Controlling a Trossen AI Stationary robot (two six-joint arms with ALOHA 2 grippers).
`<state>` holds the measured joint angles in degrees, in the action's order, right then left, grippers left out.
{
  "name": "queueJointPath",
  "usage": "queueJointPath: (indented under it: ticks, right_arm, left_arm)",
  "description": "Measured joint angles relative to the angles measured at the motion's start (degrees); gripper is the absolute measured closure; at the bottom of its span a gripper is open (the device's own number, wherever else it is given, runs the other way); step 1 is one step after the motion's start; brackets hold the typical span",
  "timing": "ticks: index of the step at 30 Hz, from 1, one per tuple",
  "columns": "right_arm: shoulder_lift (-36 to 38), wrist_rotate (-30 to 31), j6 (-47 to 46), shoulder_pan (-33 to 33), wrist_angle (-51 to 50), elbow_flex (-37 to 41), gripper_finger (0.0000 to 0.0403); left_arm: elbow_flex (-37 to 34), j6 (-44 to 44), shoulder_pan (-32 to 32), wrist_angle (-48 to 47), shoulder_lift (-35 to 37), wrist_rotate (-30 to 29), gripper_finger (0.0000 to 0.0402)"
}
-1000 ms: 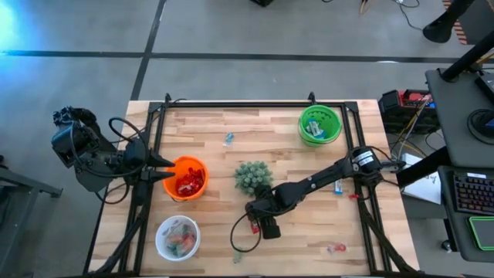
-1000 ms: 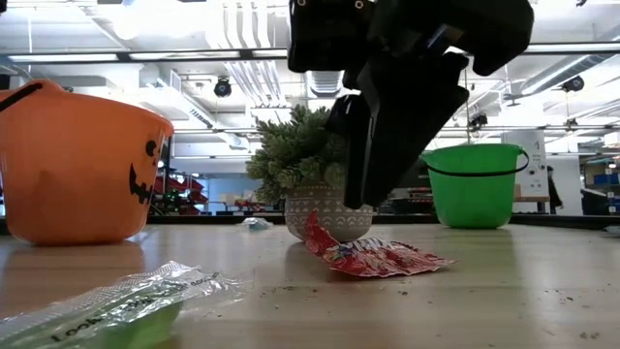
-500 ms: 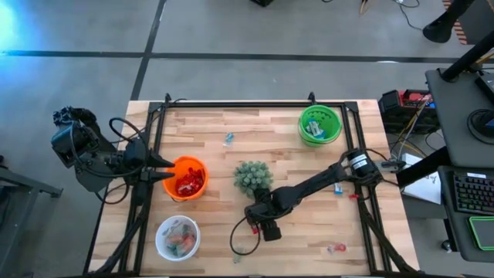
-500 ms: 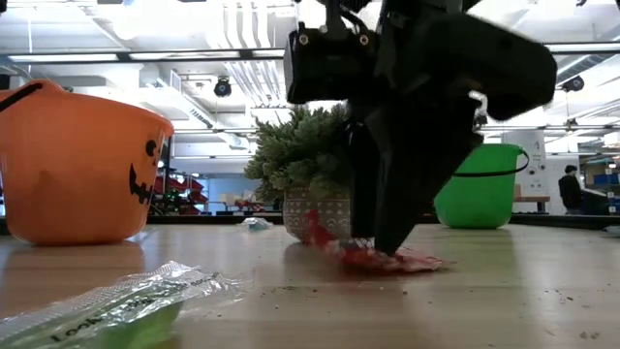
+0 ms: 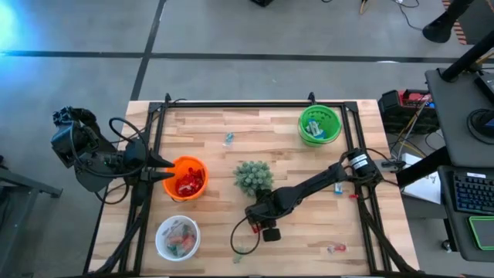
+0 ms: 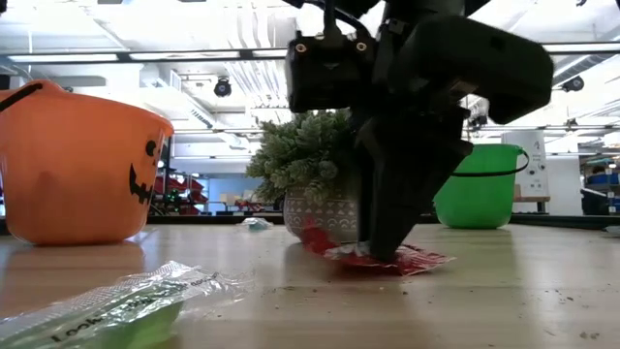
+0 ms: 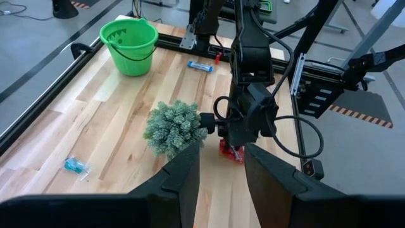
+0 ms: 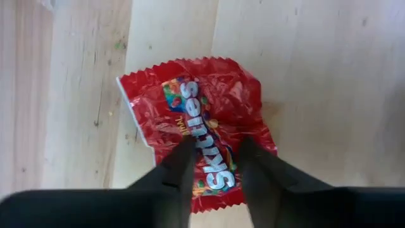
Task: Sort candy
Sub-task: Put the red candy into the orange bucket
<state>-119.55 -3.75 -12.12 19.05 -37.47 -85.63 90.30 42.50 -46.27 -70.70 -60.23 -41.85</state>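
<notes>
A red Skittles packet [image 8: 190, 101] lies flat on the wood just in front of the spiky potted plant [image 5: 253, 176]. My right gripper [image 8: 216, 149] stands on it, pointing down, its fingers close together with the packet's lettering between them; the low view shows the packet [image 6: 421, 260] under the gripper [image 6: 385, 252]. My left gripper [image 5: 162, 168] waits at the table's left side next to the orange pumpkin bowl [image 5: 199, 164], which holds red candy. Its fingers [image 7: 190, 171] are a little apart and touch nothing. My right gripper pinches the red packet across its middle [image 8: 214, 140], where the lettering runs, one finger [image 8: 180, 164] on each side. The fingers come from above, pointing down. The packet lies on the table, with one corner [image 6: 312, 233] raised toward the plant.
A green bucket [image 5: 337, 123] stands at the far right and a white bowl [image 5: 160, 230] with mixed candy at the near left. Loose sweets: a blue one [image 5: 228, 139], a blue-and-white bar [image 5: 338, 188], a red piece [image 5: 336, 248] and a green packet [image 6: 107, 305] near the front edge.
My right gripper has come straight down from just above the red packet until its fingertips stand on it, and its fingers are closing on it. The packet has stayed in place.
</notes>
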Motion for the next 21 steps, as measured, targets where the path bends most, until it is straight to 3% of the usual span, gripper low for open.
queueJointPath:
  ticks: [4, 6, 12, 21]
  right_arm:
    - [-0.1, -2.7, -2.1, -0.2, 1.0, 3.0, 0.0374]
    - [-0.1, -3.2, -3.9, -0.3, 1.9, 4.1, 0.0388]
    - [0.2, -6.8, -5.6, -0.6, 1.1, 4.2, 0.0394]
    - [5.2, -6.9, -5.7, -0.5, -0.2, 2.6, 0.0395]
  left_arm:
    - [0.0, 0.0, 0.0, 0.0, 0.0, 0.0, 0.0295]
    - [0.0, 0.0, 0.0, 0.0, 0.0, 0.0, 0.0295]
    - [0.0, -0.9, 0.0, 0.0, 0.1, 0.0, 0.0295]
    - [0.0, -0.9, 0.0, 0.0, 0.1, 0.0, 0.0295]
